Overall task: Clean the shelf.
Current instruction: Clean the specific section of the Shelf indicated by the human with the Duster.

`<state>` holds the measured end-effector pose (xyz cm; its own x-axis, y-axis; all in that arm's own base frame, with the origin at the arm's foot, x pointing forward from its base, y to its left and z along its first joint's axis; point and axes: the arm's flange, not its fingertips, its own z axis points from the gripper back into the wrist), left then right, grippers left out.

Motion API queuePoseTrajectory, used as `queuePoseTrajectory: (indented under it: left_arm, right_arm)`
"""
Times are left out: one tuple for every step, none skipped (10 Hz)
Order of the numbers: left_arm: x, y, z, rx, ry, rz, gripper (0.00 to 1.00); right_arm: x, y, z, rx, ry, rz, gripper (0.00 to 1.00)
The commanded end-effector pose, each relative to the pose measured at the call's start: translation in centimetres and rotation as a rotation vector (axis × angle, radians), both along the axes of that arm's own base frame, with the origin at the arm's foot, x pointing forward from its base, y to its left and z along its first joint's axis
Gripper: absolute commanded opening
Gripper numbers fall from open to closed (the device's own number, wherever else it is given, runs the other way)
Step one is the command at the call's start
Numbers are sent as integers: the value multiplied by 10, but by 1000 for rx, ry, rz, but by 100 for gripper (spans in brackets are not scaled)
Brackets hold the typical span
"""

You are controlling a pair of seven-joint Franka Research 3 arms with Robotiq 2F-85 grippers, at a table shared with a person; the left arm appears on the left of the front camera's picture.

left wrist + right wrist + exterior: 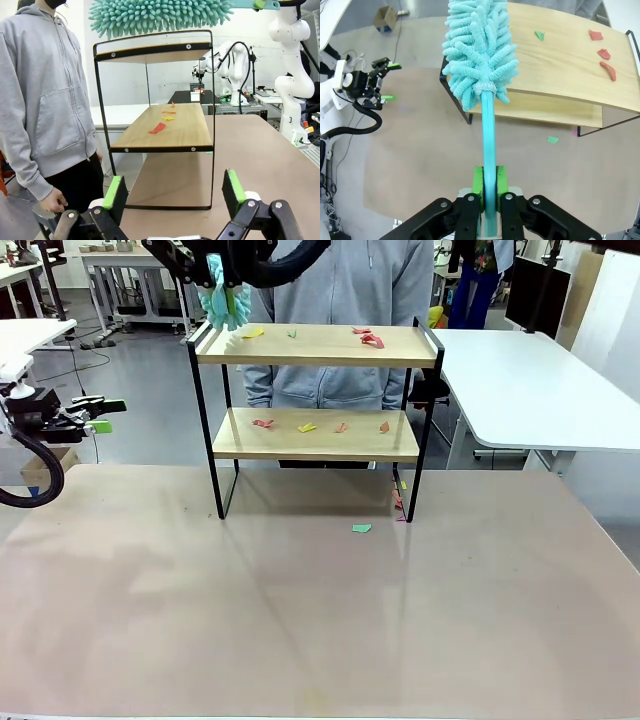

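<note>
Behind duster (479, 55): shelf (560, 60) cnr hidden.

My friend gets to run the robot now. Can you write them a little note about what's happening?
Left gripper: jaws open, empty, out to the left of the shelf.
Right gripper: shut on the handle of the teal duster, whose head is over the left end of the top board.
Paper scraps: on both boards, with a few on the table by the shelf's right legs.
Done: duster picked up and brought to the shelf.
Left: sweep both boards.
</note>
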<state>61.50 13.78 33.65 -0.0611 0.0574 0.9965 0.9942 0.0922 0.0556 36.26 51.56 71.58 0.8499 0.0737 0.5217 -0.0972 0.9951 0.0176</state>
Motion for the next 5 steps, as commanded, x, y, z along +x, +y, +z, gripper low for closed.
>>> queuePoseTrajectory:
  left_arm:
    - [-2,0,3,-3,-13,3,100]
    - [-2,0,3,-3,-13,3,100]
    - [-2,0,3,-3,-13,3,100]
    - [-2,0,3,-3,-13,3,100]
    - [-2,0,3,-3,-13,3,100]
  right_arm:
    - [9,7,2,23,15,-39,13]
    - [13,7,-5,27,31,-41,13]
    - [15,7,-10,36,53,-35,13]
    - [16,6,-17,40,76,-32,13]
    - [14,4,-23,39,93,-31,13]
